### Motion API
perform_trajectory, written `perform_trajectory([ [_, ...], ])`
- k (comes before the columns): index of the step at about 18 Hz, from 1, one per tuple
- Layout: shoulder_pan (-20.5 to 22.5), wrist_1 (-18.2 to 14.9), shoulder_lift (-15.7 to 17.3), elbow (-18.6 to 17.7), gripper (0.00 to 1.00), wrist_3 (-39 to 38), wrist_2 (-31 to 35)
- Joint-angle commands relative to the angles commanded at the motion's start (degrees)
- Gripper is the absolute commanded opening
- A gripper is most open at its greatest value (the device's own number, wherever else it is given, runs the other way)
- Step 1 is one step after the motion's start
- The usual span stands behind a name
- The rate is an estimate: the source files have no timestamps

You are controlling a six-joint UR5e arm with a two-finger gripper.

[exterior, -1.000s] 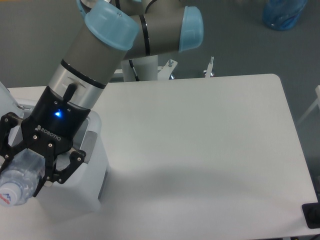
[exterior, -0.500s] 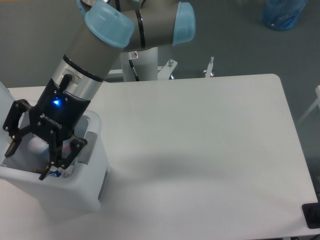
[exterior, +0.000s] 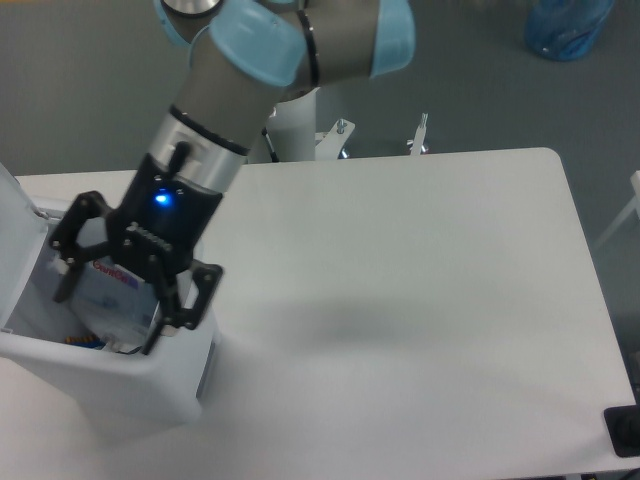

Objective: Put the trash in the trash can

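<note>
The white trash can [exterior: 110, 385] sits at the near left corner of the desk [exterior: 420, 300], and its lid [exterior: 15, 215] is tipped up on the far left side. Inside the can lies the trash: a clear bottle [exterior: 112, 300] with a white label and some red and blue print on it. A little bit of something orange and blue shows low in the can, but it is too small to tell what it is. The wrapper cannot be picked out. Right over the open can hangs the gripper [exterior: 108, 320], and its jaws are spread wide with nothing in them. A small blue light glows on the gripper's black body. The step in hand looks like the let-go, and it seems done, since the bottle is down inside. To finish well, the arm [exterior: 225, 110] should go straight up so the jaws do not bump the can's rim or drag the bottle back out. Behind the desk is a grey floor, with a blue bag [exterior: 565, 25] at the far right.
</note>
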Motion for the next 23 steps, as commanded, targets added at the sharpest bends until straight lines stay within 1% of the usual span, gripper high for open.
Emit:
perform_trajectory([
  [5,5.63,-0.17,0.17,-0.17,1.0,6.15,0.35],
  [8,8.35,-0.26,0.52,-2.36,1.0,11.5,0.61],
  [10,10.72,-0.26,2.36,-5.08,1.0,16.07,2.36],
  [12,12.57,-0.35,4.82,-8.42,1.0,22.48,5.87],
  [14,12.93,-0.44,6.58,-10.8,1.0,26.1,12.71],
  [16,12.93,-0.53,6.85,-10.99,1.0,27.95,18.7],
  [18,12.58,-1.14,6.51,-9.59,1.0,28.4,22.04],
  [19,12.49,-2.53,6.42,-9.23,1.0,28.57,23.71],
  [20,12.4,-4.72,6.42,-8.97,1.0,29.88,25.12],
  [23,12.4,-10.87,6.68,-8.44,1.0,40.84,27.24],
])
